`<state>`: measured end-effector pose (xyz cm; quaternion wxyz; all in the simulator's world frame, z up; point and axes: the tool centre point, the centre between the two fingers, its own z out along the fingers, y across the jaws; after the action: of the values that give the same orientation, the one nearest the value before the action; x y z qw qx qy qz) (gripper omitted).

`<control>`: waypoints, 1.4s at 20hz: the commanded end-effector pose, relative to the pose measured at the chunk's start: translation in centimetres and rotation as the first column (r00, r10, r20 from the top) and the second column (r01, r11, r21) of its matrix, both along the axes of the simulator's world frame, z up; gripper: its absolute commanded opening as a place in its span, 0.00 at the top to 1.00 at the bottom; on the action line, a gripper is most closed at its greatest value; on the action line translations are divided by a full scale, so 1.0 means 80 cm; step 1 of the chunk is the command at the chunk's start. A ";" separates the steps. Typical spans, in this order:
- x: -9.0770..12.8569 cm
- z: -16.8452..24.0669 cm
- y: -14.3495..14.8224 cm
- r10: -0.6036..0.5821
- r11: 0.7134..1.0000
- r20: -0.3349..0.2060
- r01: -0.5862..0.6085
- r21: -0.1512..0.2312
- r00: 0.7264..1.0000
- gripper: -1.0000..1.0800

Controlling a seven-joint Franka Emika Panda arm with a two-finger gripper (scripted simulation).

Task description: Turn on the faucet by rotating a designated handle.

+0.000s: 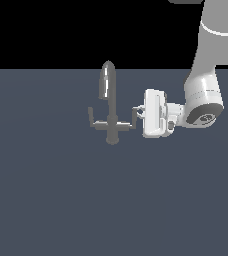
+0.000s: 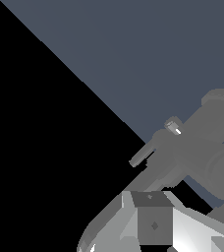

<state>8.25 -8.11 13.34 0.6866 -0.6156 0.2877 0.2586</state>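
The faucet (image 1: 111, 122) is a small grey tap with a tall arched spout, standing on the dark floor mid-scene. Thin levers stick out on both sides. The handle (image 1: 127, 125) is the lever on the exterior view's right, with an upturned tip. My gripper (image 1: 140, 115) reaches in sideways from the exterior view's right, its fingertips right at that upturned tip. The fingers look pressed together, with nothing between them. In the wrist view the faucet (image 2: 202, 142) shows at the lower right, close behind my gripper (image 2: 153, 221); a thin grey lever end (image 2: 141, 157) shows there.
The white arm (image 1: 206, 100) comes down from the exterior view's upper right. The mirror-image lever (image 1: 92, 120) sticks out on the faucet's other side. A flat dark blue-grey floor (image 1: 61, 190) surrounds the faucet.
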 end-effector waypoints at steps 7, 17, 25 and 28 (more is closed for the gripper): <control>-0.022 0.008 0.003 0.000 1.000 0.000 0.000 0.000 1.000 1.00; -0.041 0.010 0.005 -0.004 1.000 -0.004 0.004 -0.003 1.000 1.00; -0.072 0.001 0.008 -0.003 1.000 -0.002 0.003 -0.001 1.000 1.00; -0.084 -0.003 0.010 -0.001 1.000 -0.001 0.001 -0.001 1.000 1.00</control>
<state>2.62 -7.47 13.60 0.6870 -0.6184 0.2874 0.2510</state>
